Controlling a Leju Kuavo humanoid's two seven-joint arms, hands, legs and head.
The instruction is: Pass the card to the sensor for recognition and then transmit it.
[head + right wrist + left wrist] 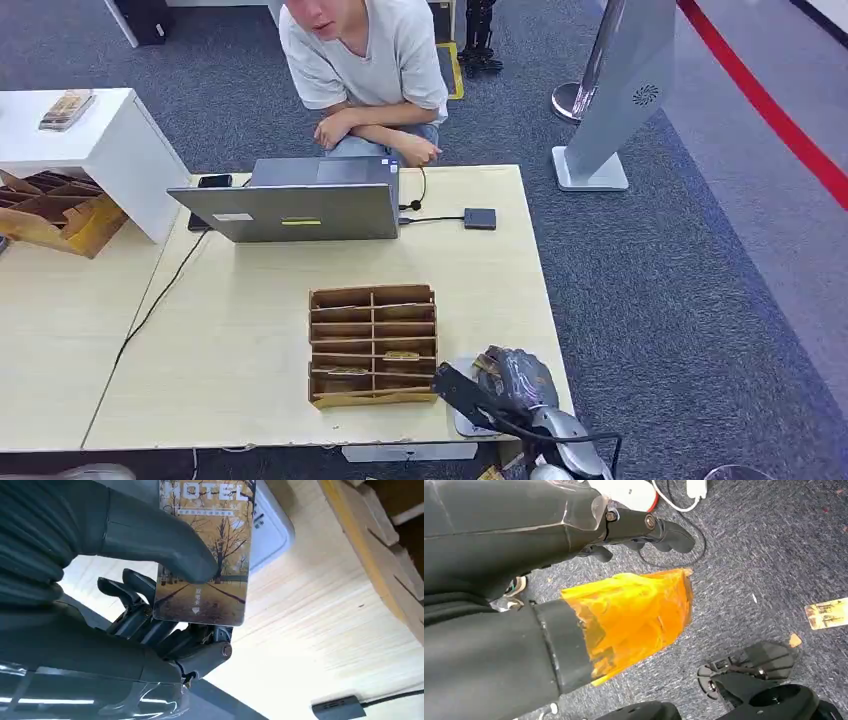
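My right hand (515,380) hovers over the table's front right corner. In the right wrist view my right hand (165,605) pinches a hotel card (207,555) printed with autumn trees between its thumb and dark fingers. The card stands just over a white sensor pad (272,532), which also lies under the hand as the sensor pad (470,424). I cannot tell whether the card touches the pad. My left hand (644,527) hangs beside my body above the carpet, its fingers loosely bent with nothing in them.
A wooden card organiser (372,345) stands just left of the right hand. Behind it are a laptop (300,205), a small dark box on a cable (480,218) and a seated person (365,70). Another card (826,613) lies on the carpet.
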